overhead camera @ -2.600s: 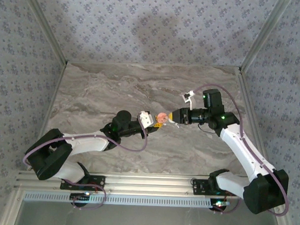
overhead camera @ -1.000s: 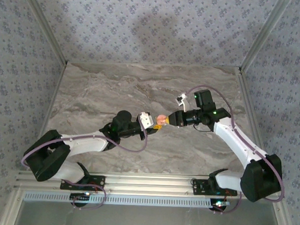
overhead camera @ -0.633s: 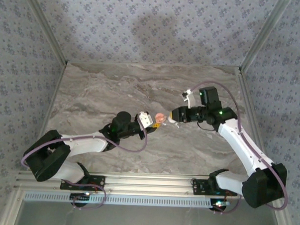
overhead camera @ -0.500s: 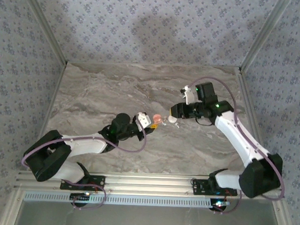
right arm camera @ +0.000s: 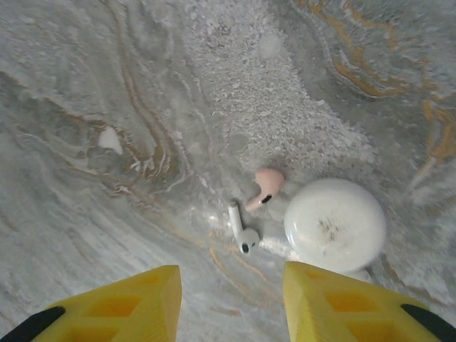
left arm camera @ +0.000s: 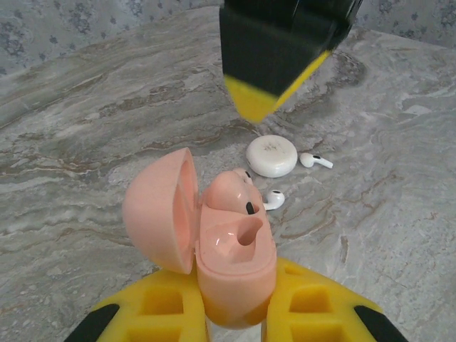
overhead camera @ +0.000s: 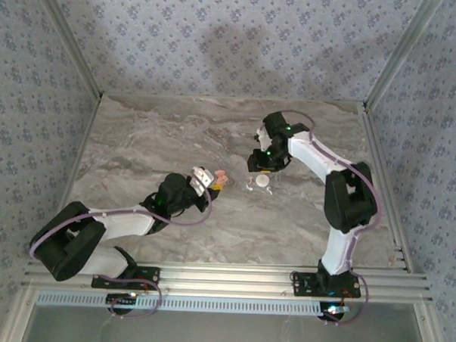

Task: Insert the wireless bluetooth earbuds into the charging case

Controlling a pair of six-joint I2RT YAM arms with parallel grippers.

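Earbuds (right arm camera: 266, 184) under spread R end effector (right arm camera: 231, 285); case (left arm camera: 229, 260) in L end effector (left arm camera: 239, 305).

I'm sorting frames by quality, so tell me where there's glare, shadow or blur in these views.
Top external: a soft dark shadow on the back wall. Left wrist: glossy highlights inside the charging case. Right wrist: diffuse light, with no hard shadows around the earbuds.
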